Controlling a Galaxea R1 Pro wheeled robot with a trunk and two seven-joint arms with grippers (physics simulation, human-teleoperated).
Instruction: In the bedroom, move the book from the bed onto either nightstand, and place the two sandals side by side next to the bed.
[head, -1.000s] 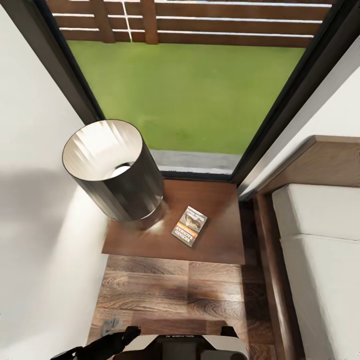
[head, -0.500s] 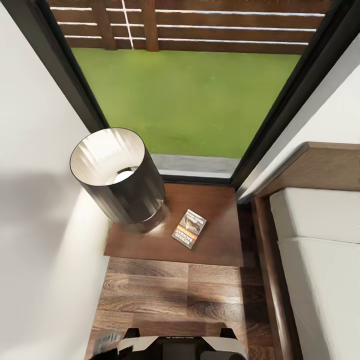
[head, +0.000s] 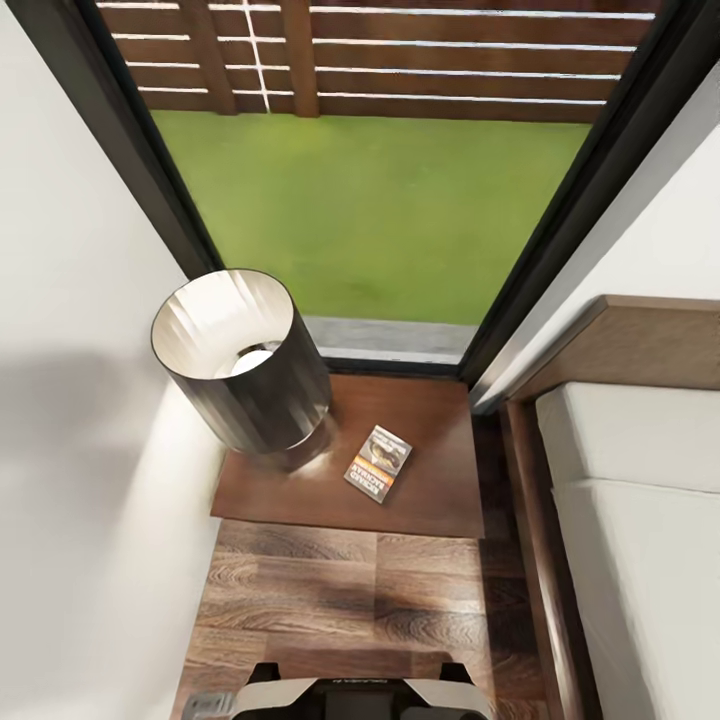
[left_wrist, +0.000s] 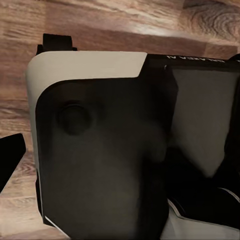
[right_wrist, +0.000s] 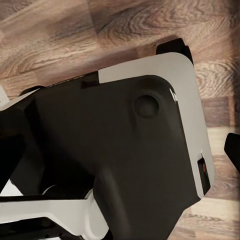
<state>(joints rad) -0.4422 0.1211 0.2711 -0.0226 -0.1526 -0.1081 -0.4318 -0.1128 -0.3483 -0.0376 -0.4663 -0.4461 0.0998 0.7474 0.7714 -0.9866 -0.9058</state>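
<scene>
book (head: 379, 464) flat on nightstand (head: 440, 500) — bed (head: 640, 560) cut off; grippers' grip state unreadable.

Your head camera looks steeply down from high over the nightstand (head: 420, 490) by the window (head: 370, 200); both wrist cameras sit close against the robot's base (left_wrist: 100, 150), sharing the wood floor (head: 330, 590).

Dark wooden nightstand (head: 440, 500) sits in the corner by the window, and the book (head: 379, 463) lies flat on it, turned askew, about mid-top. A lamp (head: 245, 362) with a dark drum shade stands at the nightstand's far left corner. Wood-plank floor (head: 340, 590) runs up to its near edge; bed (head: 640, 560) alongside its right edge.
</scene>
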